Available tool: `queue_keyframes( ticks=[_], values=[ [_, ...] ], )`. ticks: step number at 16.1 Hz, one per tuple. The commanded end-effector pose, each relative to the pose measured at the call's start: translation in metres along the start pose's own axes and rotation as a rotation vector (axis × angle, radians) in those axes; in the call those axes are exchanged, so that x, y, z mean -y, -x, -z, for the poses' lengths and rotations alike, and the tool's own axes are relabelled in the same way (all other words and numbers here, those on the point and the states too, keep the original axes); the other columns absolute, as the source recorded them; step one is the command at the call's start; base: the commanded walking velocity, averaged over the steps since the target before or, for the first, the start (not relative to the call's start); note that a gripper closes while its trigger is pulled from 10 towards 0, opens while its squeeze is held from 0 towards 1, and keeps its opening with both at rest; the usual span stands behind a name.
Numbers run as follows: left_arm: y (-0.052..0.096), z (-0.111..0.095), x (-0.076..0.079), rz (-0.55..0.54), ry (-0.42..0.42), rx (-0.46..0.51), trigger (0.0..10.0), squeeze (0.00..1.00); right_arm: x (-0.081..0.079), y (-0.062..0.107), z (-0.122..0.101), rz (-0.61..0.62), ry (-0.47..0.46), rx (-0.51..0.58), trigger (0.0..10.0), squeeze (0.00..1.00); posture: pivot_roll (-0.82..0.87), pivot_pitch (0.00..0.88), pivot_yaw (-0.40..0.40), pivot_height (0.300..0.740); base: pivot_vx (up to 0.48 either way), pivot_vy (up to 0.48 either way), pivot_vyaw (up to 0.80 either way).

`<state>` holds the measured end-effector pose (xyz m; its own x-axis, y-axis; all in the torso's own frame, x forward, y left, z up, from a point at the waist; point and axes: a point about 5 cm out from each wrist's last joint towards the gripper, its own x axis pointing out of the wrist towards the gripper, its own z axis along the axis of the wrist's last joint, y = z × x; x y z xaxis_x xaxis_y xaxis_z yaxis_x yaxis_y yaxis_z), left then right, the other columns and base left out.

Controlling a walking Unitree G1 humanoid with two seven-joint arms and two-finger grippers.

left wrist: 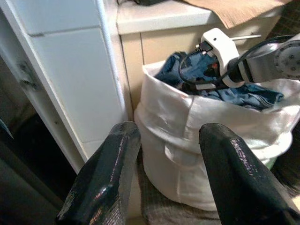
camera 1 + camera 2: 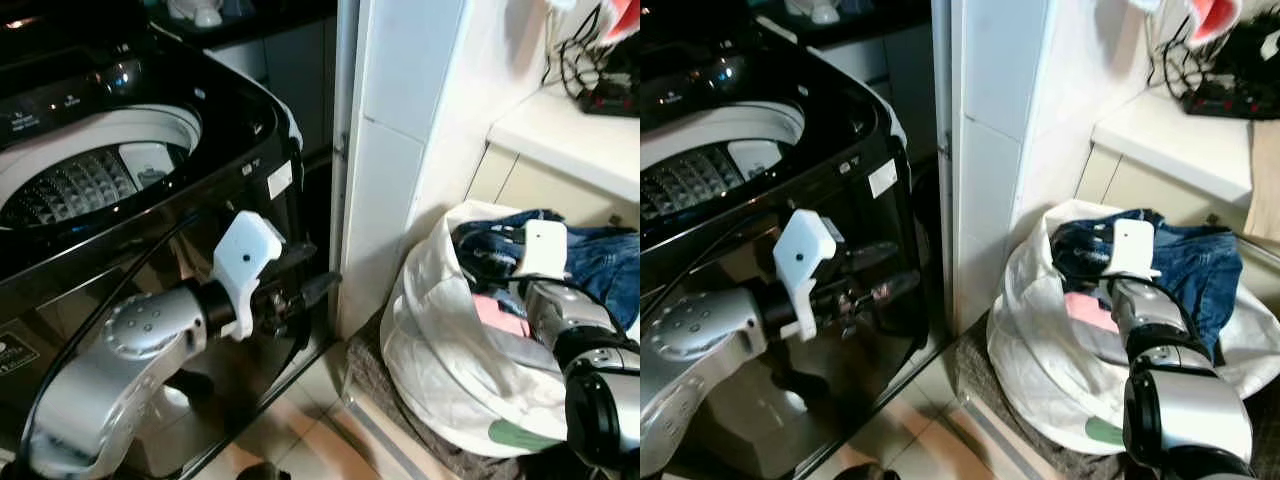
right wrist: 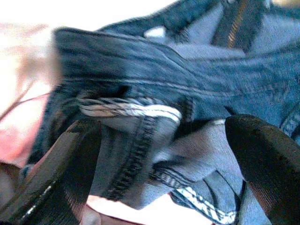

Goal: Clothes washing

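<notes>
Reaching my right end effector (image 3: pixel 154 154) into the white laundry bag (image 2: pixel 440 350) on the floor, fingers spread wide around a fold of blue jeans (image 3: pixel 187 93), not yet pinching. Jeans sit on top of the pile, so they're the easiest first grab; something pink (image 2: pixel 500 315) lies under them. Left end effector (image 1: pixel 171 173) hangs spread and empty beside the top-loading washing machine (image 2: pixel 110 190), whose drum stands open ready for loading. Panel text and the small front sticker are too blurry to read.
</notes>
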<state>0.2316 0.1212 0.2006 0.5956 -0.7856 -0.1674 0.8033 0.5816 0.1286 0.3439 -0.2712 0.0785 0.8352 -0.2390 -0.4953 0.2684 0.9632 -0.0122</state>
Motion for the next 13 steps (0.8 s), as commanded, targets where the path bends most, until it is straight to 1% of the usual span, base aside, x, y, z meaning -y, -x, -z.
queue_keyframes(
  ticks=[1, 3, 5, 6, 7, 8, 10, 13],
  values=[
    [0.005, -0.005, 0.0, 0.006, -0.015, 0.0, 10.0, 0.0, 0.001, 0.0, -0.005, -0.012, -0.08, 0.025, 10.0, 0.0, 0.26, 0.139, 0.054, 0.74, 0.0, 0.0, 0.0],
    [0.01, -0.013, 0.0, -0.006, -0.037, 0.014, 10.0, 0.0, 0.0, 0.0, -0.005, -0.037, -0.143, 0.043, 10.0, 0.0, 0.3, 0.159, 0.063, 0.74, 0.0, 0.0, 0.0],
    [0.017, -0.017, 0.001, -0.01, -0.051, 0.003, 10.0, 0.0, 0.001, 0.0, -0.003, -0.028, -0.132, 0.042, 10.0, 0.0, 0.33, 0.169, 0.069, 0.74, 0.0, 0.0, 0.0],
    [0.021, -0.019, 0.002, -0.009, -0.06, -0.008, 10.0, 0.0, 0.001, 0.0, -0.002, -0.028, -0.137, 0.043, 9.3, 0.0, 0.34, 0.173, 0.071, 0.74, 0.0, 0.0, 0.0],
    [0.022, -0.019, 0.002, -0.008, -0.06, -0.014, 10.0, 0.0, 0.0, 0.0, -0.001, -0.031, -0.143, 0.043, 4.4, 0.0, 0.35, 0.174, 0.071, 0.74, 0.0, 0.0, 0.0],
    [0.025, -0.018, 0.003, -0.008, -0.061, -0.022, 10.0, 0.0, -0.001, 0.0, 0.0, -0.038, -0.153, 0.044, 0.0, 0.0, 0.36, 0.179, 0.073, 0.74, 0.0, 0.0, 0.0],
    [0.03, -0.02, 0.004, -0.01, -0.073, -0.04, 10.0, 0.0, -0.006, 0.0, 0.004, -0.056, -0.164, 0.043, 0.0, 0.0, 0.37, 0.185, 0.075, 0.74, 0.0, 0.0, 0.0],
    [0.034, -0.021, 0.005, -0.009, -0.077, -0.056, 10.0, 0.0, -0.008, 0.0, 0.007, -0.059, -0.174, 0.04, 0.0, 0.0, 0.39, 0.189, 0.074, 0.74, 0.0, 0.0, 0.0]
  ],
)
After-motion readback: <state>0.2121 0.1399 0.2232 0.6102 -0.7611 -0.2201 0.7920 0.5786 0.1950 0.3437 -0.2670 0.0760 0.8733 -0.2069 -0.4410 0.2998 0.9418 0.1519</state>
